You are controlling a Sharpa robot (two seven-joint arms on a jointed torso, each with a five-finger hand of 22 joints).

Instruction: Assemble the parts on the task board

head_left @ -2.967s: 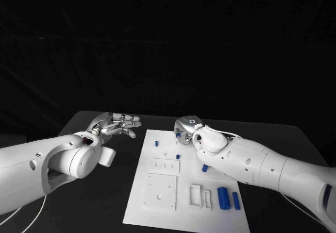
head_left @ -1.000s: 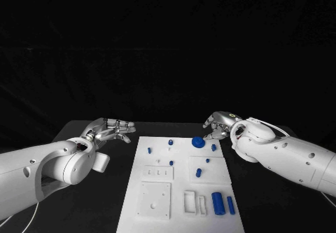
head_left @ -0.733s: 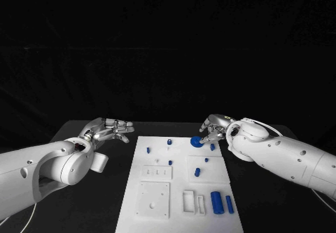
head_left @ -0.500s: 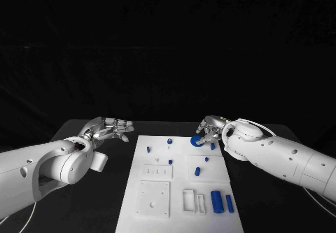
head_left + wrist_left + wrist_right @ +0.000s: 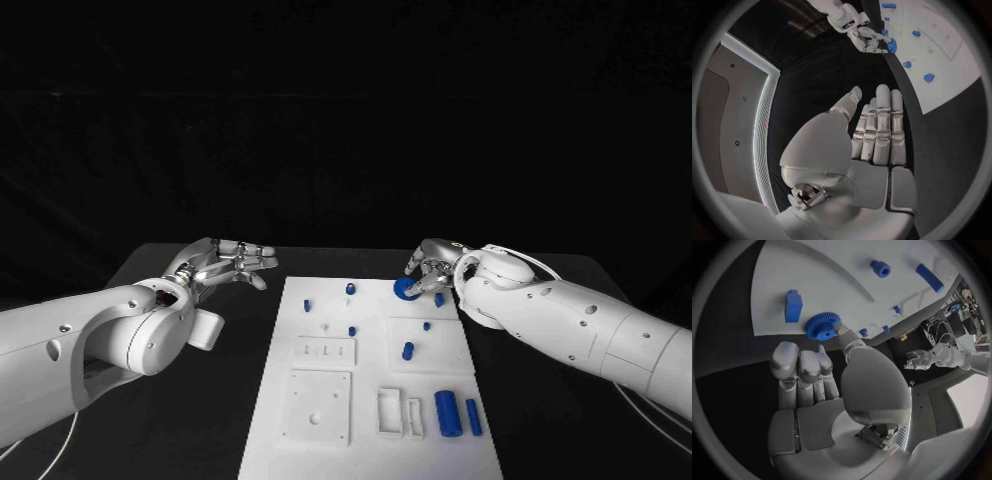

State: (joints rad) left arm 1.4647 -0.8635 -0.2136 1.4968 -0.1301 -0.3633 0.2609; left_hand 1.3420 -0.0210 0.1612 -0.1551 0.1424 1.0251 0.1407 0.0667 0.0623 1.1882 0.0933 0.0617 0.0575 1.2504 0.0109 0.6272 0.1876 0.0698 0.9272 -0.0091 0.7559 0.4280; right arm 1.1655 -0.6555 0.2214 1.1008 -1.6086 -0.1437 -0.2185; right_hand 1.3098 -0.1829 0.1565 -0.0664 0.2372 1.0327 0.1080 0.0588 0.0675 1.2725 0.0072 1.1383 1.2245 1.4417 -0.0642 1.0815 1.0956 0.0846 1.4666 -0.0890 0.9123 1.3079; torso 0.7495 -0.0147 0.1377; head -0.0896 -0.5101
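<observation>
Right hand [image 5: 428, 270]: fingers curled, thumb and a fingertip touching the blue gear [image 5: 407, 289]. You can't tell from these views whether it's truly pinched or only pressed. The gear sits at the far right part of the task board [image 5: 368, 400], just in front of the fingertips.

Risk, as a judgement: with so little contact, your gear may tip or slip sideways if lifted or pushed off-axis, and could knock the small blue peg [image 5: 440, 300] just beside the fingers.

Left hand [image 5: 224, 263]: fingers straight, held narrow together, holding nothing, well apart from the board.

Recesses on the board's near end: two blue cylinders [image 5: 459, 414] lie beside two white slots.
</observation>
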